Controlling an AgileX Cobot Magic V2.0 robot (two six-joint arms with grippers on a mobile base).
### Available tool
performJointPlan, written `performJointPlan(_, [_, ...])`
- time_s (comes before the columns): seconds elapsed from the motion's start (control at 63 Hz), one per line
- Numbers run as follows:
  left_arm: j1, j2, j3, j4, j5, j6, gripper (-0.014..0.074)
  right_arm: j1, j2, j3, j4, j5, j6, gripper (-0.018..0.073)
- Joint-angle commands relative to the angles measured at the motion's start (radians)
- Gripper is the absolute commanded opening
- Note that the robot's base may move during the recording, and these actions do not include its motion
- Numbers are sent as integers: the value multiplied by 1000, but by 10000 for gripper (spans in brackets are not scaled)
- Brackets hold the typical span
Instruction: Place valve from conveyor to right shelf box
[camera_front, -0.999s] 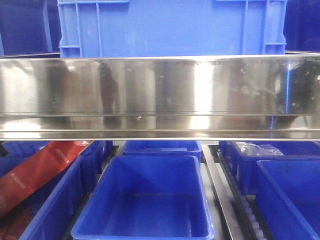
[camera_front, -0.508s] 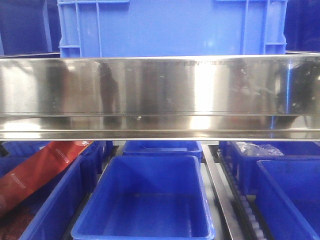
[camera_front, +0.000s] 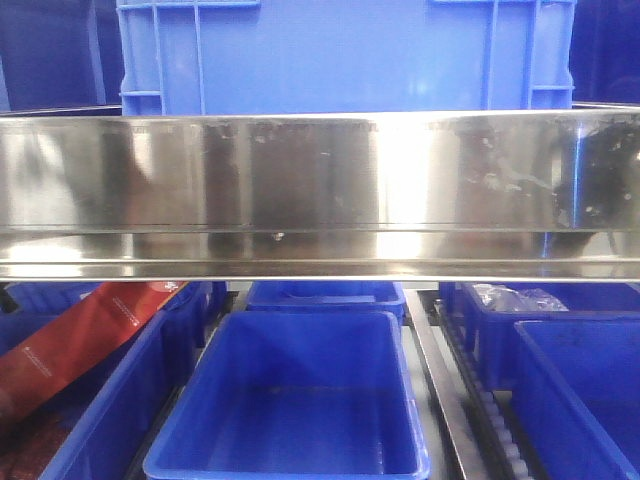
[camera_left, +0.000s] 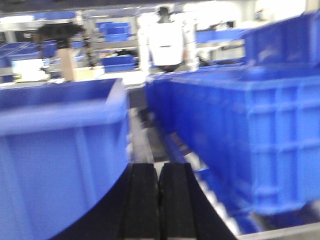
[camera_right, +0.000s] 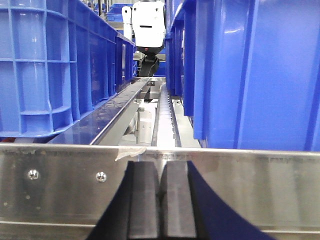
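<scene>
No valve shows in any view. My left gripper (camera_left: 159, 167) is shut with nothing between its black fingers; it hovers between a blue box (camera_left: 60, 165) on its left and a large blue crate (camera_left: 250, 140) on its right, in a blurred picture. My right gripper (camera_right: 160, 165) is shut and empty, close in front of a steel shelf rail (camera_right: 60, 185). Beyond that rail a roller track (camera_right: 165, 117) runs between blue crates (camera_right: 50, 65). The front view shows neither gripper.
The front view faces a polished steel shelf beam (camera_front: 320, 190) with a blue crate (camera_front: 340, 55) on top. Below it stand open blue boxes (camera_front: 290, 400), one at the left holding a red packet (camera_front: 70, 345), one at the right holding a clear bag (camera_front: 515, 297).
The front view is almost the same; only the reflections in the steel beam have shifted a little.
</scene>
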Motion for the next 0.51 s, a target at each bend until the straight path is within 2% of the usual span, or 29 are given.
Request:
performJointPlan(0.0, [52,-71,77,24,-23,-94,-111,-3,-3,1,-3,-26,-5,-163])
performJointPlan(0.143, [121,-213,207,21,-23,-107,-111,-3,-3,1,-3,-26,-5,-163])
performJointPlan(0.238, [119,-293,271,11,-23,-107,-111,-3,-3,1,-3,-26,-5,-163])
performJointPlan(0.492, [96,-295,337,0,-62,-107,-111,-3,-3,1,-3,-26,-5,-163])
